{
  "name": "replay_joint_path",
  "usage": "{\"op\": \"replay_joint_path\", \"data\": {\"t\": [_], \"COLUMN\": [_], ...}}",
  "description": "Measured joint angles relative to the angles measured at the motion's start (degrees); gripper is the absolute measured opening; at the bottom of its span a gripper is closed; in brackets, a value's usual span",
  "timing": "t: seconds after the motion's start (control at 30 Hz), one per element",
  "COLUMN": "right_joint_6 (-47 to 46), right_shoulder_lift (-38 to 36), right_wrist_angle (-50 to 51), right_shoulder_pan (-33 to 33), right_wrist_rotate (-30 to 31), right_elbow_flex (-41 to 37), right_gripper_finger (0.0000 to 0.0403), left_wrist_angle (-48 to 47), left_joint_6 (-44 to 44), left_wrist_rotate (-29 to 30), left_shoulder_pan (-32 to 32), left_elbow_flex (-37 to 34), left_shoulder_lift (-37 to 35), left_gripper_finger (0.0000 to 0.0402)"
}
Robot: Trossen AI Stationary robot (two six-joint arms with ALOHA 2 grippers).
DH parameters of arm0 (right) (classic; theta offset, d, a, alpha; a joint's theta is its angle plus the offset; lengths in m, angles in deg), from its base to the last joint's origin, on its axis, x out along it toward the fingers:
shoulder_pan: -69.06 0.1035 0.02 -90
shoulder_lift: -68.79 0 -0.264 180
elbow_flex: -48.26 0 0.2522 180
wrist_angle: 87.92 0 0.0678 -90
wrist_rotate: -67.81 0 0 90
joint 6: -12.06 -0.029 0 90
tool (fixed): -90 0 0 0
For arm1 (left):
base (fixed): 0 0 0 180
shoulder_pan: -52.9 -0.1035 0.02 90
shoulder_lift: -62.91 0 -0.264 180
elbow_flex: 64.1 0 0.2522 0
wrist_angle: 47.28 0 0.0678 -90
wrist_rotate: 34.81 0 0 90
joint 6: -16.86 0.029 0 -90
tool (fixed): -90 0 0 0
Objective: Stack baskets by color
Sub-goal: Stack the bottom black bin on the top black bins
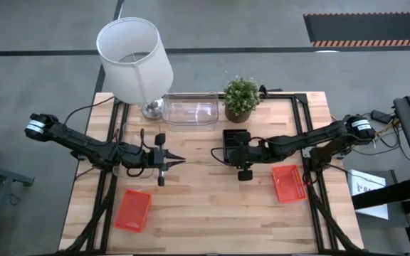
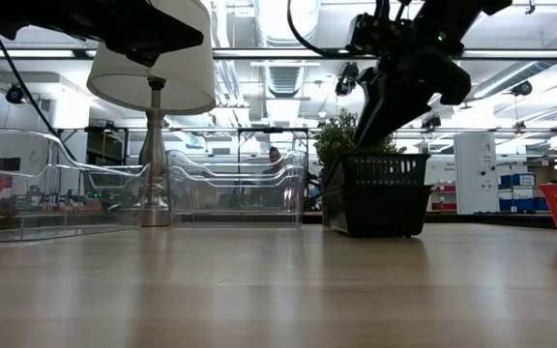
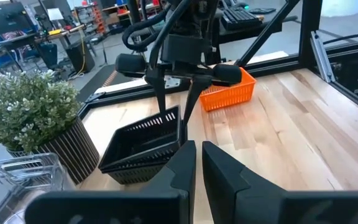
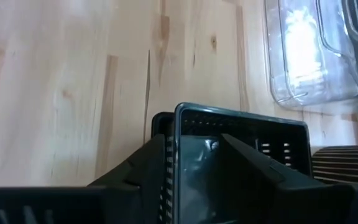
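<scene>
Two black baskets sit nested near the table's middle, by the plant; the upper one lies slightly tilted in the lower one. My right gripper slants down over them from the right, open, one finger inside and one outside the upper basket's wall. My left gripper hovers shut to their left, holding nothing. One red-orange basket rests on the table at the near left, another at the near right. One clear basket stands at the far edge, another at the left under my left arm. My right gripper's fingers stand on either side of the upper black basket's near wall, slanting down from the table's right. Whether either finger touches the wall I cannot tell. The basket rests in the lower black one.
A white-shaded lamp stands at the far left, next to the far clear basket. A potted green plant stands just behind the black baskets. Bare wood lies between the two red-orange baskets at the near edge.
</scene>
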Motion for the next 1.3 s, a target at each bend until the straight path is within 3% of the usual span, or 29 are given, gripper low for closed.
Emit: {"op": "replay_joint_path", "data": {"t": [0.3,0.53,0.73,0.83,0.97,1.07,1.3], "right_joint_6": [0.8,2.8,6.2,8.6,8.6,8.1,7.9], "right_shoulder_lift": [-4.9,-8.8,-9.8,-9.5,-8.4,-7.3,-4.6], "right_wrist_angle": [0.1,-2.3,-17.3,-29.0,-41.5,-46.9,-48.9], "right_shoulder_pan": [0.0,-0.3,-2.0,-3.7,-7.0,-8.4,-8.6], "right_wrist_rotate": [-0.5,-0.5,-0.6,-1.6,-8.5,-12.1,-12.2], "right_elbow_flex": [0.2,-1.6,-8.4,-13.6,-19.7,-22.7,-25.1], "right_gripper_finger": [0.0146,0.0088,0.0020,0.0010,0.0009,0.0009,0.0009], "left_wrist_angle": [1.5,1.9,3.1,3.2,3.7,4.2,4.9], "left_joint_6": [0.0,0.2,0.7,1.5,1.5,1.5,1.5], "left_wrist_rotate": [0.0,0.2,0.2,0.2,0.2,0.2,0.3], "left_shoulder_pan": [0.0,0.0,0.0,0.0,0.0,0.0,0.0], "left_elbow_flex": [-0.2,-0.2,-0.2,-0.2,-0.2,-0.2,-0.1], "left_shoulder_lift": [0.0,0.0,0.3,0.4,0.3,0.4,0.4], "left_gripper_finger": [0.0010,0.0010,0.0010,0.0010,0.0010,0.0010,0.0010]}}
